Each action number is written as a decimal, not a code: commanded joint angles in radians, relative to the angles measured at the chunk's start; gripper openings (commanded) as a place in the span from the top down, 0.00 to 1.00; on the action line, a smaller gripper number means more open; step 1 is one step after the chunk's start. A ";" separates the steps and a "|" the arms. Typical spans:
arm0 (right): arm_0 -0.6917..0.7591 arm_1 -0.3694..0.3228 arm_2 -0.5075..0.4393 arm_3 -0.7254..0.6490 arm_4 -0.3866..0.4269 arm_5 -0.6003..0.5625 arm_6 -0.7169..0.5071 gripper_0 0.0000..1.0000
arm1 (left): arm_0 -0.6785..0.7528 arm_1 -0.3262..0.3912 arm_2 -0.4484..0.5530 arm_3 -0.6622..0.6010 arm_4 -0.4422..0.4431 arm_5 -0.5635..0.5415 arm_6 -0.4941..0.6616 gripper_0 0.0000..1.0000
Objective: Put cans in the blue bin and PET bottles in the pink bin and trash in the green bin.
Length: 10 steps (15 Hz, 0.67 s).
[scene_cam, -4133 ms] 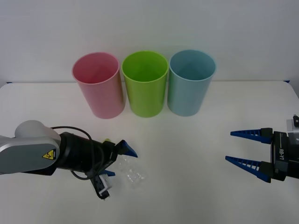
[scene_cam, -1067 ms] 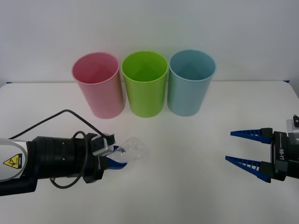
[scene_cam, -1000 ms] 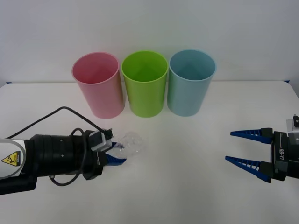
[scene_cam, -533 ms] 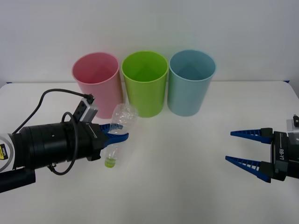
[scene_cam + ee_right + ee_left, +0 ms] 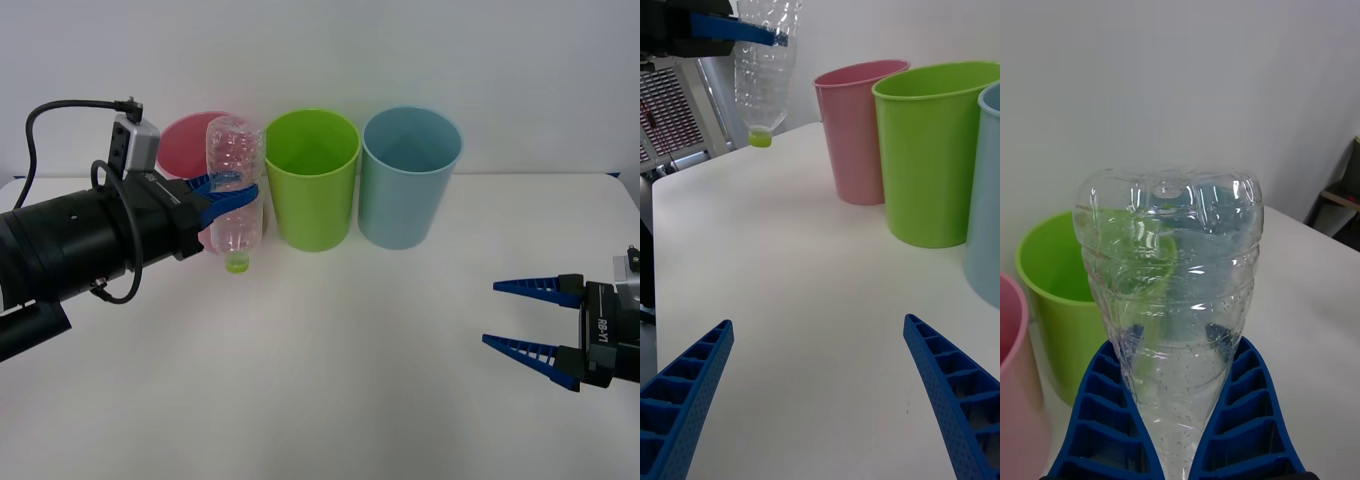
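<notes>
A white table (image 5: 330,370) was set against a plain pale wall. Three tall bins were lined up in a row at the far side: the pink bin (image 5: 185,140) to the left, the green bin (image 5: 311,180) in the middle and the blue bin (image 5: 409,178) to the right, the neighbours standing just beside one another.

The left gripper (image 5: 228,195) was raised off the table in front of the pink bin, its blue ribbed fingers (image 5: 1112,390) clamped around the bottle (image 5: 235,190). The bottle was held upside down and roughly upright, its lime-green cap (image 5: 238,264) pointing down and its clear ribbed base uppermost. In the front view the bottle overlapped the pink bin's right part, with the base reaching about level with the bin rims; it was not over the bin's opening but in front of the bin. In the left wrist view the fingers were seen pressed against the narrowing lower part of the bottle (image 5: 1171,300), with the green bin (image 5: 1056,300) and an edge of the pink bin (image 5: 1015,360) behind it. In the right wrist view the bottle (image 5: 766,67) was seen hanging clear of the table, apart from the pink bin (image 5: 857,131).

The right gripper (image 5: 535,320) was held low at the table's right side, well apart from the bins, its fingers (image 5: 685,390) spread wide with nothing between them.
</notes>
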 commanded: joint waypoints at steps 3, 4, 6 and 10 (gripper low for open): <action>0.000 0.000 0.000 0.000 0.000 0.000 0.000 0.22 | 0.002 0.014 0.125 0.020 0.171 0.039 -0.007 1.00; 0.000 0.000 0.000 0.000 0.000 0.000 0.000 0.22 | 0.002 0.011 0.145 0.034 0.175 0.038 -0.008 1.00; 0.000 0.000 0.000 0.000 0.000 0.000 0.000 0.22 | 0.002 0.000 0.189 0.077 0.184 0.038 -0.013 1.00; 0.000 0.000 0.000 0.000 0.000 0.000 0.000 0.22 | -0.026 -0.012 0.245 0.166 0.267 0.018 -0.047 1.00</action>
